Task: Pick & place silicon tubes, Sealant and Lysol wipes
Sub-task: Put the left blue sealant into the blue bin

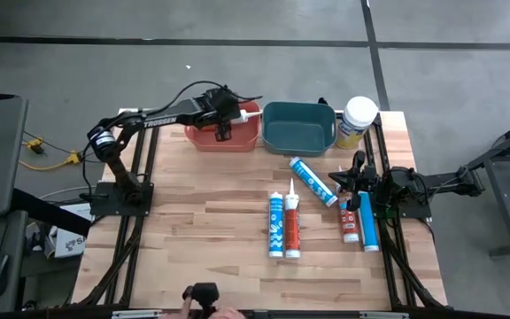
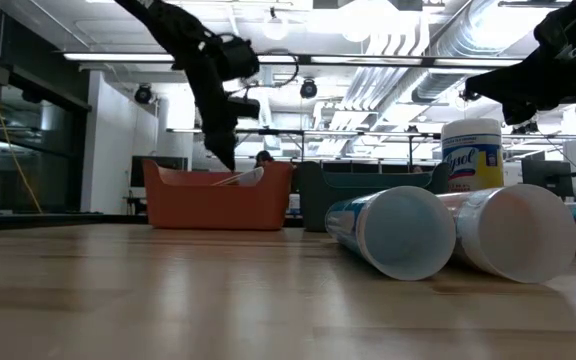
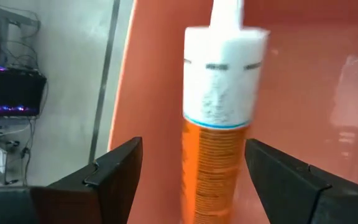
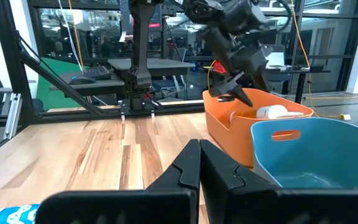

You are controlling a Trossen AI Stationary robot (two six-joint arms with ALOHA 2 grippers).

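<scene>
A: Our left gripper (image 1: 223, 131) hangs over the orange bin (image 1: 204, 140), jaws spread wide. In the wrist view an orange-and-white tube (image 3: 219, 124) lies between the fingers (image 3: 114, 171) with a gap on each side, so we judge it loose, resting in the bin.

B: Right gripper (image 4: 199, 163)?

A: Pinched shut, empty, parked at the table's right edge beside two tubes (image 1: 359, 221).

B: What's left on the table (image 1: 202, 239)?

A: Three more tubes (image 1: 284, 223) mid-table; the wipes canister (image 1: 358, 121) stands upright just right of the teal bin (image 1: 273, 142).

B: Handling?

A: We reckon the tubes are stiff, smooth, fairly heavy and prone to rolling; we'd grip mid-barrel, across the width, never by the thin nozzle. The canister looks stouter and lighter; we'd take the body below the white lid.
</scene>
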